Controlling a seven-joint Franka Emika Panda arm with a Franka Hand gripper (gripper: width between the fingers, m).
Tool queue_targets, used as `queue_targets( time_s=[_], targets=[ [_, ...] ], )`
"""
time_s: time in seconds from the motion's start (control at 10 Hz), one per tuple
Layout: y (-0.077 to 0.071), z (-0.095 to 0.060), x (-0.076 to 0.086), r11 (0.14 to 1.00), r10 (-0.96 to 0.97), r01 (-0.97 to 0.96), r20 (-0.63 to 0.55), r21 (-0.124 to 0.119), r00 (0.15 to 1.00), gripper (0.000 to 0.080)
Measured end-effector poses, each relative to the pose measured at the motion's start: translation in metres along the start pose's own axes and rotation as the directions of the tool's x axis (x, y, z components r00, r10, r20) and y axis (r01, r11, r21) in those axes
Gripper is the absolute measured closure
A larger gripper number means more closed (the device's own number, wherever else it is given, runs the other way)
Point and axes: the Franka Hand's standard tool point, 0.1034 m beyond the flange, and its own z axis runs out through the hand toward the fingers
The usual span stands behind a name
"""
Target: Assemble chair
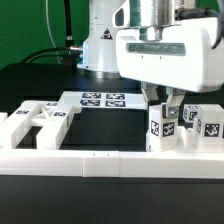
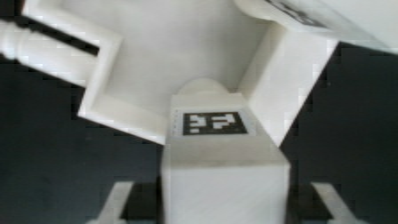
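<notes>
Rail [image 1: 100, 163] before tagged post [image 1: 160, 128], marker board [image 1: 100, 100] behind

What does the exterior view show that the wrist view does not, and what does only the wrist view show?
Only the exterior view shows the marker board, the X-braced part, the border rail and another tagged block. Only the wrist view shows a dark strip on each side between the gripping jaws and the tagged post. Both show the gripper over that tagged post.
</notes>
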Motion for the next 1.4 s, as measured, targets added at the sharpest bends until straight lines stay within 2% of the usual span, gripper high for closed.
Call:
queue_targets(
  time_s=[0.3,0.5,0.6,0.8,1.2,1.3,1.4],
  targets=[
    [0.000,0.000,-0.001,0.961,0.278,-0.278,0.013,0.004,0.961,0.0512],
    [0.000,0.001,-0.002,0.889,0.457,-0.458,0.029,0.015,0.889,0.0512],
    [0.002,0.002,-0.001,0.853,0.522,-0.522,0.021,0.011,0.853,0.0512],
    [0.008,0.001,0.000,0.797,0.604,-0.604,-0.001,-0.012,0.797,0.0507],
    [0.010,0.000,0.000,0.782,0.623,-0.623,-0.008,-0.023,0.782,0.0497],
    [0.009,-0.005,-0.004,0.794,0.607,-0.607,-0.001,-0.019,0.794,0.0325],
    [0.013,-0.014,-0.009,0.805,0.594,-0.593,0.011,-0.015,0.805,0.0190]
  ],
)
